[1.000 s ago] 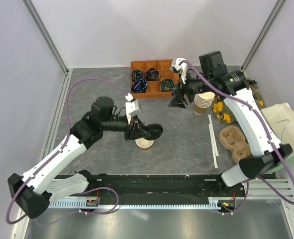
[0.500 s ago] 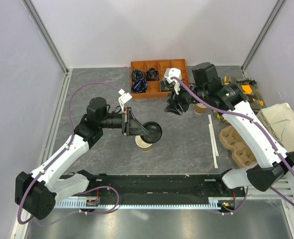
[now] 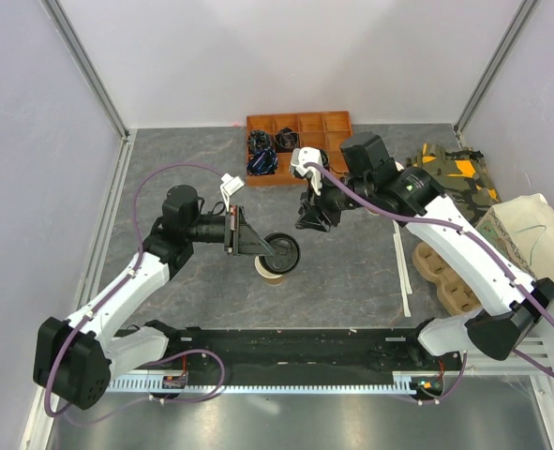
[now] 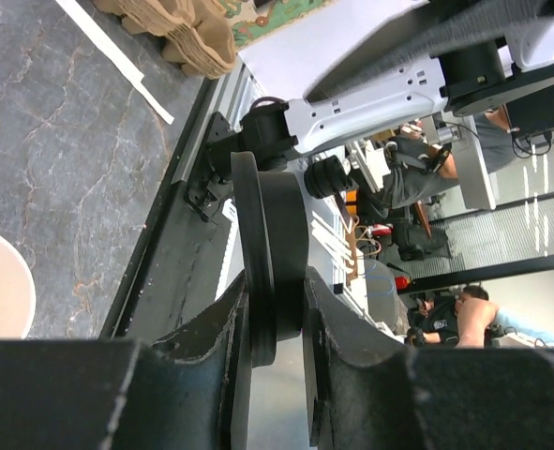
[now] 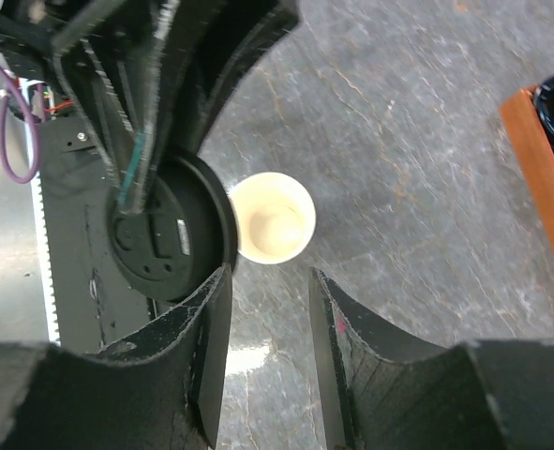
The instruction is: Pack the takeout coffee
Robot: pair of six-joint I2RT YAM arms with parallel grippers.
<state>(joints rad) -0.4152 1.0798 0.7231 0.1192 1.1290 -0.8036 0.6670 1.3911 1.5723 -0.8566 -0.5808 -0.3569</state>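
While the left gripper point(image 4: 275, 323) clamps the black lid point(image 4: 277, 225) edge-on just above the open paper cup point(image 3: 269, 269) at mid-table, the right gripper point(image 5: 269, 291) hangs overhead, jaws parted and empty. An orange compartment tray point(image 3: 335, 124), pulp cup tray point(image 3: 450, 291) and white strips point(image 3: 405, 281) lie apart.
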